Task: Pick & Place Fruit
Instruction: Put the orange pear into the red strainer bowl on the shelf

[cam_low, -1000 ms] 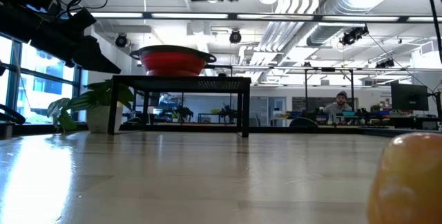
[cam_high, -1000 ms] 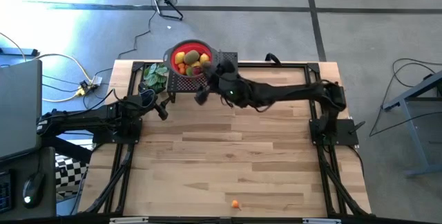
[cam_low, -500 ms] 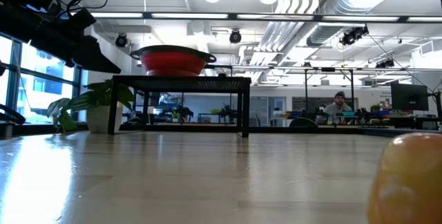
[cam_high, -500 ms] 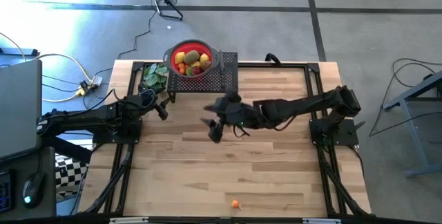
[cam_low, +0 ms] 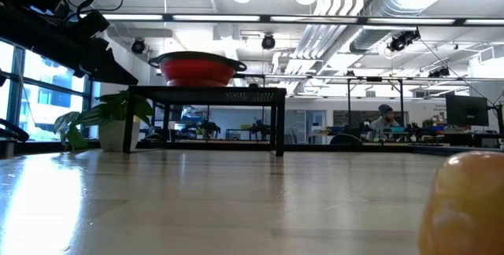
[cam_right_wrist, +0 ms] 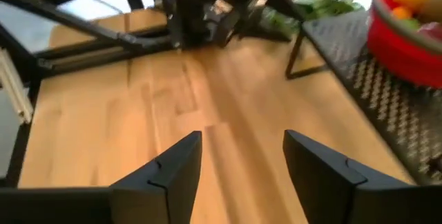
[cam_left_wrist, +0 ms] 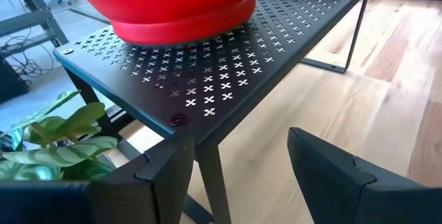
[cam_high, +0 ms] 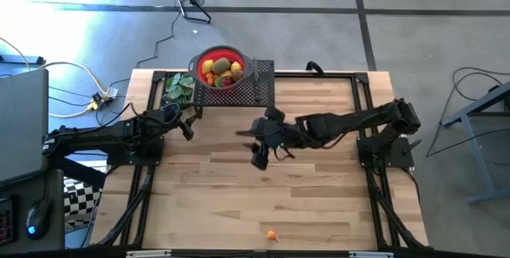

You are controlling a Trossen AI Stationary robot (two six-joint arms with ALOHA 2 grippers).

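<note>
Red, black and pale wood

A red bowl (cam_high: 220, 67) holds yellow, orange and green fruit (cam_high: 222, 70) on a black stand (cam_left_wrist: 228, 72) punched with small crosses; the worktop (cam_high: 239, 202) is pale striped wood; one orange fruit piece (cam_high: 271, 234) lies apart.

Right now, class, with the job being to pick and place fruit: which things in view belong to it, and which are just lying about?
Belong to the job:
- small toy fruits heaped in the red round bowl
- lone small orange fruit on the wooden table
- right gripper, open, empty
- left gripper, open, waiting

Lying about:
- green leafy bunch
- black perforated metal stand
</note>
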